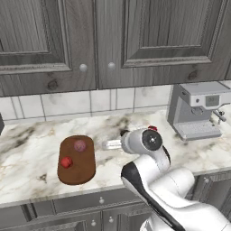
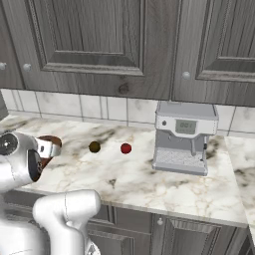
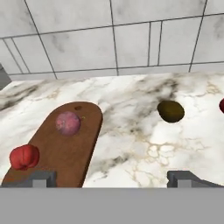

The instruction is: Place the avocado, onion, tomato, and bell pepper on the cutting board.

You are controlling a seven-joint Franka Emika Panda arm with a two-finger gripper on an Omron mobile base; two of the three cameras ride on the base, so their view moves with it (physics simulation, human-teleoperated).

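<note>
**Two vegetables on the board, two on the table, jaws apart and holding nothing**

The cutting board (image 3: 65, 148) lies on the marble table (image 3: 144, 144). In the hand view it stretches from about 7 o'clock toward the middle left. On it rest two things: the onion (image 3: 68, 123) near the far rounded end, and the bell pepper (image 3: 24, 156) near the left edge of the board, at about 8 o'clock in this view. They are apart from each other.

The avocado (image 3: 170, 111) lies on the bare table, well apart from the board, at about 3 o'clock from the centre of the hand view. The tomato (image 3: 222, 105) is further to the right, cut by the picture's edge at 3 o'clock. In the right base view the avocado (image 2: 94, 147) and the tomato (image 2: 126, 148) lie side by side with a gap between them, left of the coffee machine (image 2: 184, 137).

The jaws (image 3: 117, 178) stand wide apart and nothing is between them. Their two tips show at the bottom of the hand view; the left tip is over the near part of the board, the right tip over bare marble. The avocado lies beyond the right tip, at about 12 o'clock from it. The onion lies beyond the left tip, slightly to 1 o'clock.

In the left base view the arm (image 1: 149, 149) hangs over the table to the right of the board (image 1: 76, 160).
</note>
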